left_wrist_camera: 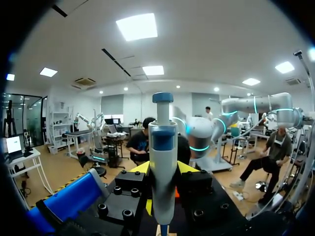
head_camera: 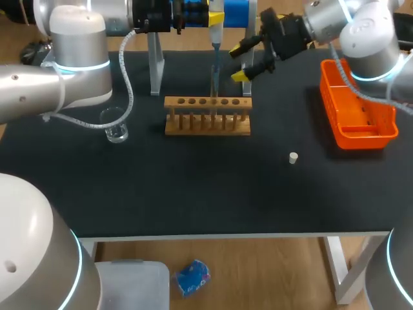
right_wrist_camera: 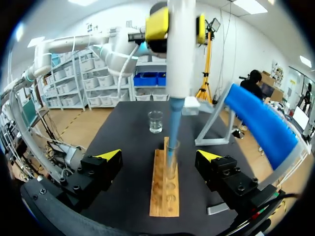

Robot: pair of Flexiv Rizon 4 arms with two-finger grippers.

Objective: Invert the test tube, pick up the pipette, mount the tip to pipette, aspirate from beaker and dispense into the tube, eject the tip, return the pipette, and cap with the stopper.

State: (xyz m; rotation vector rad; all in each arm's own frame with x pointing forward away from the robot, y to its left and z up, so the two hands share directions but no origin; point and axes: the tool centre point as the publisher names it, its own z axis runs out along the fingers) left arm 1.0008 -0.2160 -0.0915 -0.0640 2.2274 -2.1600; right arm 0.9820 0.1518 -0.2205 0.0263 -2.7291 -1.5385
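Left gripper (left_wrist_camera: 164, 169): you have it clamped on the pipette (left_wrist_camera: 162, 142), gripping the body from both sides, directly above the rack (head_camera: 206, 124).
Pipette tip (right_wrist_camera: 172, 130): it points straight down into the test tube (right_wrist_camera: 172, 164), which stands upright in the rack.
Right gripper (right_wrist_camera: 158, 156): your fingers (right_wrist_camera: 108, 156) are spread wide and hold nothing (the tube sits ahead of them, untouched), just beyond the rack's right end.
Beaker (head_camera: 116, 130): left of the rack, apart from it.
Stopper (head_camera: 293, 157): in front of the rack, off to its right.
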